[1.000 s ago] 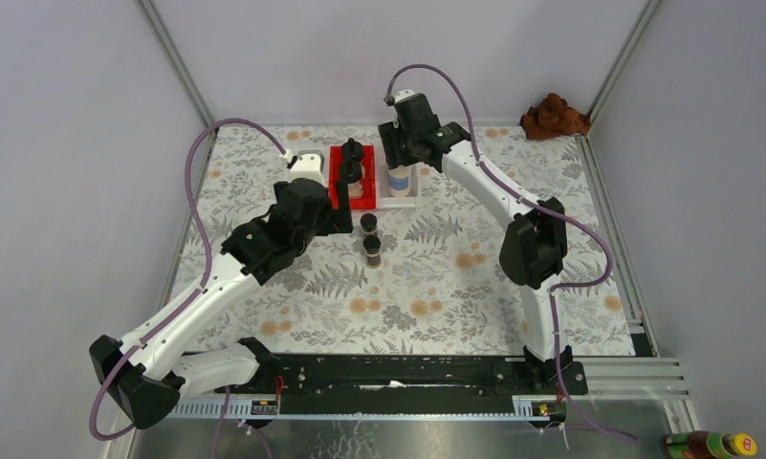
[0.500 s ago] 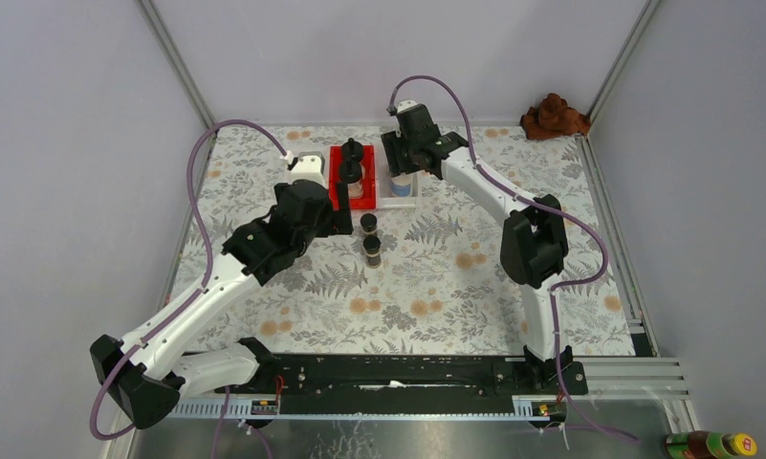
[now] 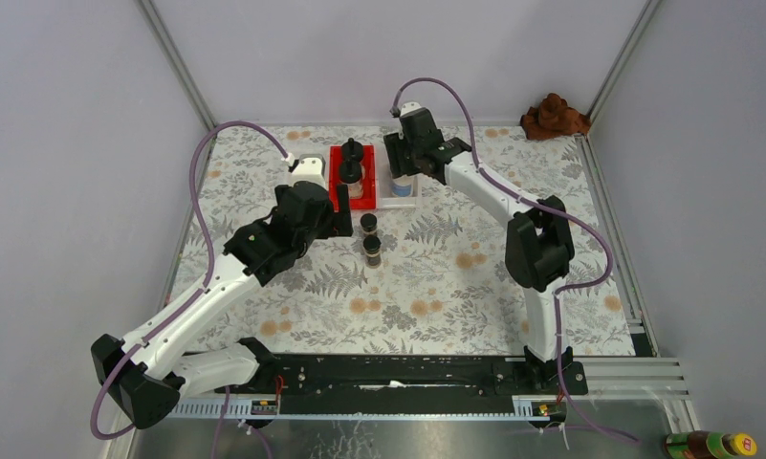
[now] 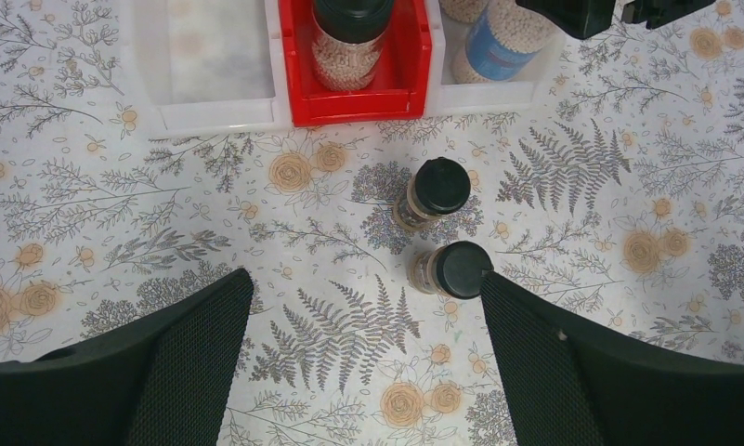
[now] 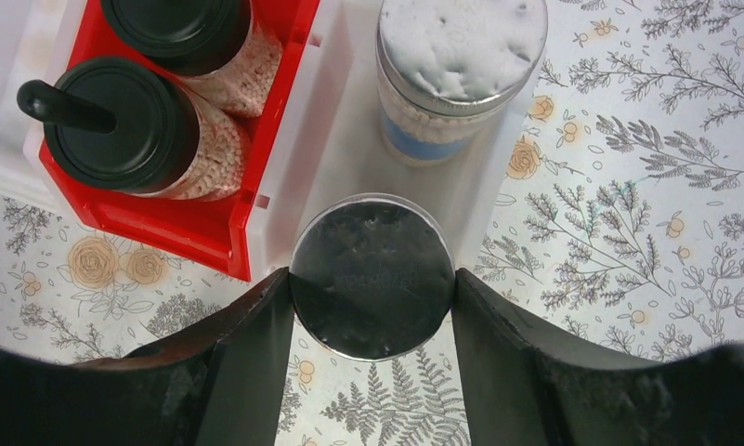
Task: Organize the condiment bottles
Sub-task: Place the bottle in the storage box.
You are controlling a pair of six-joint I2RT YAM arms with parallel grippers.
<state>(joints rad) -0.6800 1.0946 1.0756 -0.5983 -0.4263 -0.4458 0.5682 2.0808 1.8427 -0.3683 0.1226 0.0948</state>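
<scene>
My right gripper (image 5: 372, 295) is shut on a silver-lidded jar (image 5: 372, 251) and holds it upright at the near end of the right white bin (image 5: 345, 149). The second silver-lidded, blue-labelled jar (image 5: 461, 74) stands behind it in that bin. Two clear jars with black domed caps (image 5: 117, 125) (image 5: 187, 32) stand in the red bin (image 5: 177, 223). Two slim dark-brown bottles (image 4: 439, 186) (image 4: 461, 269) stand on the mat in front of the bins. My left gripper (image 4: 363, 283) is open and empty, with its right finger beside the nearer bottle's cap. In the top view the right gripper (image 3: 403, 167) is over the white bin.
An empty white bin (image 4: 210, 56) sits left of the red one. A brown cloth (image 3: 554, 117) lies at the far right corner. A brown yellow-capped bottle (image 3: 711, 445) lies off the table at the near right. Metal frame posts edge the floral mat.
My right gripper has come down and slightly forward with the silver-lidded jar, towards the white bin. The left arm has not moved.
</scene>
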